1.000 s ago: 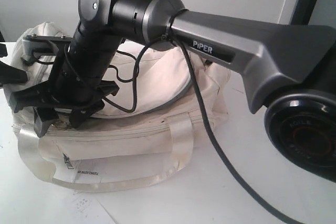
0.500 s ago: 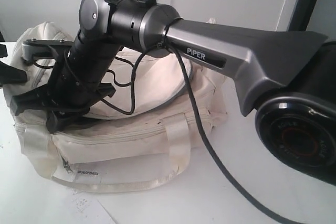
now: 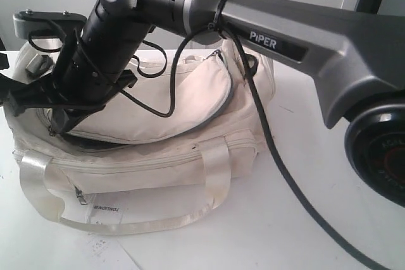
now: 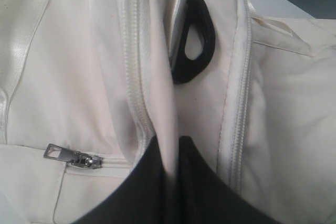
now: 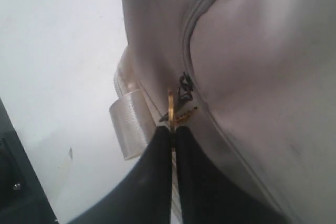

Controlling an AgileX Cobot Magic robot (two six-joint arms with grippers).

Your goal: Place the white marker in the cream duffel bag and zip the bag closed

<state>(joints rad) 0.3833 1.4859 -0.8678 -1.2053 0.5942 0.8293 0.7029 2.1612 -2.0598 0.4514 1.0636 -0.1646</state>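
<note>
Right wrist view: pinches zipper pull (image 5: 170, 103) of cream duffel bag (image 5: 252, 66) in closed right gripper (image 5: 172, 129); clamps bag fabric fold in left gripper (image 4: 169, 145).

Crowded above the bag (image 3: 145, 170): right arm (image 3: 297, 42) stretched across its top, cable (image 3: 269, 137) hanging past the right end (slack, looping over the lid (image 3: 196, 99) too). Open over bare table (image 3: 240, 232) in front and right. Only a narrow dark gap under the lid's front and right edges.
</note>
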